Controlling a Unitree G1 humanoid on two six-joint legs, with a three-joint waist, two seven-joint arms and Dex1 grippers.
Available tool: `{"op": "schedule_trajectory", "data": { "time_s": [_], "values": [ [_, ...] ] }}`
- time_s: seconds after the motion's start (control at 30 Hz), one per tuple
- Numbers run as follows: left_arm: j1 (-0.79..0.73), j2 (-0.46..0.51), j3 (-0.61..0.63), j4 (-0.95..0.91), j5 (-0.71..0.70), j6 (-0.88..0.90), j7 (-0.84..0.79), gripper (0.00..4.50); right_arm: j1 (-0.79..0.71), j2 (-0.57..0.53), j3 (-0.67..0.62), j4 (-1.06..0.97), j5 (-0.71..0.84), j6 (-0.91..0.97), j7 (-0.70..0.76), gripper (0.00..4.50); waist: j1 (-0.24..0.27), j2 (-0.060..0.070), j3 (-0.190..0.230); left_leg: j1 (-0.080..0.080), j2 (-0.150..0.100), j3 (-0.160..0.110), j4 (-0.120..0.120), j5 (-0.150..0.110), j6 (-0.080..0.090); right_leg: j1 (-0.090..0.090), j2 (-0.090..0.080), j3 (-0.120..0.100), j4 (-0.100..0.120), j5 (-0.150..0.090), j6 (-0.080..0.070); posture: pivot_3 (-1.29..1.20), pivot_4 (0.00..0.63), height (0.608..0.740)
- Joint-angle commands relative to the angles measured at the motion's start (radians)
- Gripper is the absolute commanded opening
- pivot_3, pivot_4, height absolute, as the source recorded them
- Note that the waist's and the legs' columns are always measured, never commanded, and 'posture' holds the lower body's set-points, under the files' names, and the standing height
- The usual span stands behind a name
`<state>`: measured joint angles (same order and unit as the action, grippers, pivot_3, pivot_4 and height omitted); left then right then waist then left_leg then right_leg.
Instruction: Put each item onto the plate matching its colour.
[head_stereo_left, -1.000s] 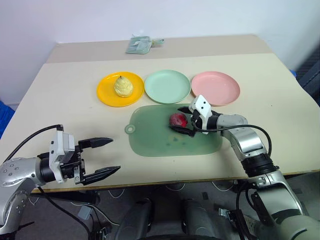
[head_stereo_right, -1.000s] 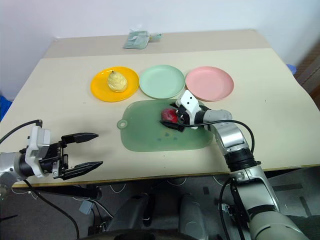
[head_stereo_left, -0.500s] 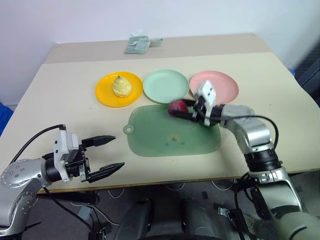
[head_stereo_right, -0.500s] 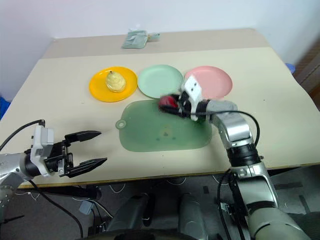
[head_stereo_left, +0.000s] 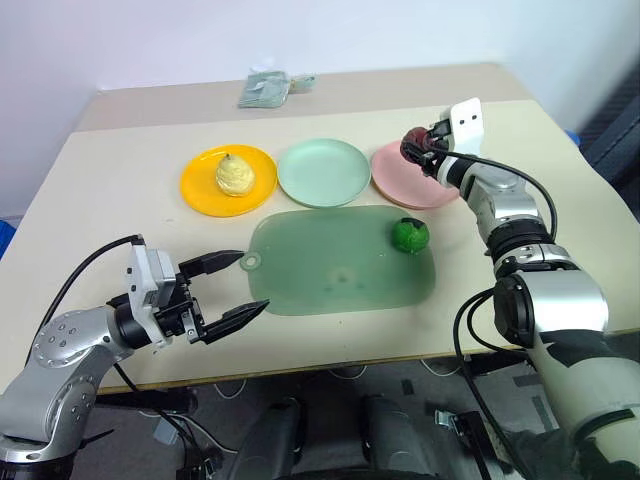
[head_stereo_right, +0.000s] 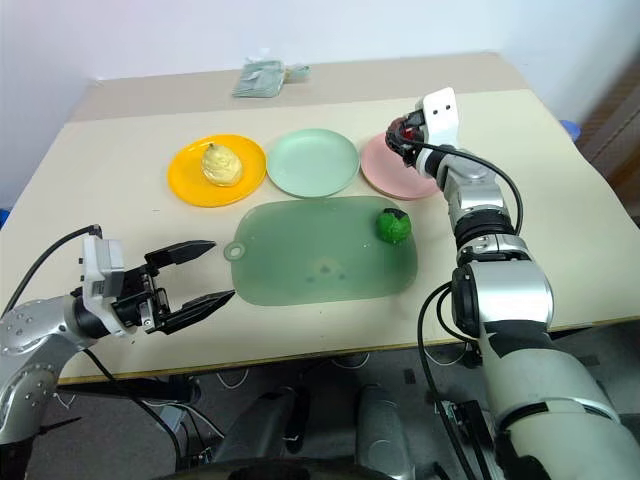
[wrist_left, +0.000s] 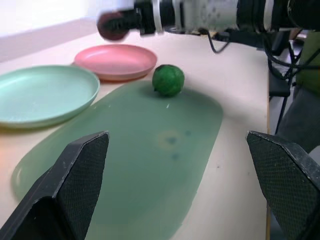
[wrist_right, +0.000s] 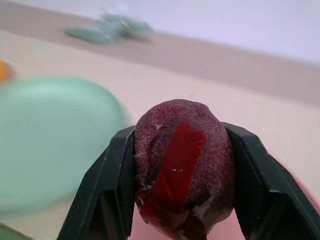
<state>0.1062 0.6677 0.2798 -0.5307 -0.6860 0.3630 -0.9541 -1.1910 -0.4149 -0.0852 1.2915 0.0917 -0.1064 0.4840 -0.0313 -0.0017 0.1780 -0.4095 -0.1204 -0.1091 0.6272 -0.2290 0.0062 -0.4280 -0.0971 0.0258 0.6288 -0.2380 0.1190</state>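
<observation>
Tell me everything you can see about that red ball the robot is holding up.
The red ball is a small dark-red toy fruit with a rough, grainy skin and a strip of shiny red tape whose edges are peeling. It is pinched on either side by the two black fingers of the right gripper, which holds it in the air above the pink plate, clear of the table. Nothing else touches it.

three round plastic plates sit in a row: orange-yellow plate (head_stereo_left: 228, 181) left, holding the pale lumpy pear (head_stereo_left: 232, 175), mint plate (head_stereo_left: 323, 172) middle, pink plate (head_stereo_left: 395, 180) right. the translucent green mat (head_stereo_left: 330, 262) lies before them, the dark green ball (head_stereo_left: 409, 235) on its right end.
</observation>
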Motion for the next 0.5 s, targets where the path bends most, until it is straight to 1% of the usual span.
{"op": "schedule_trajectory", "data": {
  "time_s": [0.03, 0.1, 0.13, 0.2, 0.23, 0.33, 0.4, 0.5],
  "values": [
    [0.010, 0.002, 0.012, -0.044, -0.010, -0.011, 0.017, 4.50, -0.055, 0.014, -0.022, 0.022, -0.024, -0.041, -0.043, 1.87, -0.007, 0.000, 0.000, 0.000, 0.000, 0.000, 0.000, 0.000, 0.000, 0.000, 0.000, 0.000, 0.000, 0.000, 0.000, 0.00, 0.150, 0.740],
    [0.018, -0.002, 0.014, -0.057, -0.010, -0.010, 0.031, 4.50, -0.048, 0.023, -0.026, 0.035, -0.033, -0.033, -0.056, 2.90, -0.011, 0.000, 0.000, 0.000, 0.000, 0.000, 0.000, 0.000, 0.000, 0.000, 0.000, 0.000, 0.000, 0.000, 0.000, 0.00, 0.150, 0.740],
    [0.021, -0.003, 0.013, -0.064, -0.010, -0.010, 0.038, 4.50, -0.044, 0.026, -0.030, 0.039, -0.036, -0.028, -0.058, 3.31, -0.011, 0.000, 0.000, 0.000, 0.000, 0.000, 0.000, 0.000, 0.000, 0.000, 0.000, 0.000, 0.000, 0.000, 0.000, 0.00, 0.150, 0.740],
    [0.026, -0.005, 0.011, -0.072, -0.012, -0.010, 0.049, 4.50, -0.040, 0.028, -0.041, 0.042, -0.041, -0.026, -0.072, 4.37, -0.011, 0.000, 0.000, 0.000, 0.000, 0.000, 0.000, 0.000, 0.000, 0.000, 0.000, 0.000, 0.000, 0.000, 0.000, 0.00, 0.150, 0.740],
    [0.030, -0.006, 0.011, -0.074, -0.013, -0.010, 0.052, 4.50, -0.040, 0.028, -0.045, 0.041, -0.044, -0.028, -0.075, 4.49, -0.011, 0.000, 0.000, 0.000, 0.000, 0.000, 0.000, 0.000, 0.000, 0.000, 0.001, 0.000, 0.000, 0.000, 0.000, 0.00, 0.150, 0.740],
    [0.033, -0.008, 0.004, -0.075, -0.014, -0.012, 0.055, 4.50, -0.045, 0.022, -0.069, 0.031, -0.033, -0.042, -0.085, 4.49, -0.010, 0.000, 0.000, 0.000, 0.000, 0.000, 0.000, 0.000, 0.000, 0.000, 0.001, 0.000, 0.000, 0.000, 0.000, 0.00, 0.150, 0.740],
    [0.035, -0.009, -0.006, -0.069, -0.012, -0.017, 0.047, 4.50, -0.047, 0.017, -0.089, 0.013, -0.010, -0.041, -0.016, 4.49, -0.010, 0.000, 0.000, 0.000, 0.000, 0.000, 0.000, 0.000, 0.000, 0.000, 0.001, 0.000, 0.000, 0.000, 0.000, 0.00, 0.150, 0.740],
    [0.037, -0.002, -0.019, -0.060, -0.015, -0.021, 0.018, 4.50, -0.028, 0.006, -0.110, -0.047, 0.030, -0.033, 0.147, 4.49, -0.011, 0.001, 0.000, 0.000, 0.000, 0.000, 0.000, 0.000, 0.000, 0.000, 0.001, 0.000, 0.000, 0.000, 0.000, 0.00, 0.150, 0.740]
  ]
}}
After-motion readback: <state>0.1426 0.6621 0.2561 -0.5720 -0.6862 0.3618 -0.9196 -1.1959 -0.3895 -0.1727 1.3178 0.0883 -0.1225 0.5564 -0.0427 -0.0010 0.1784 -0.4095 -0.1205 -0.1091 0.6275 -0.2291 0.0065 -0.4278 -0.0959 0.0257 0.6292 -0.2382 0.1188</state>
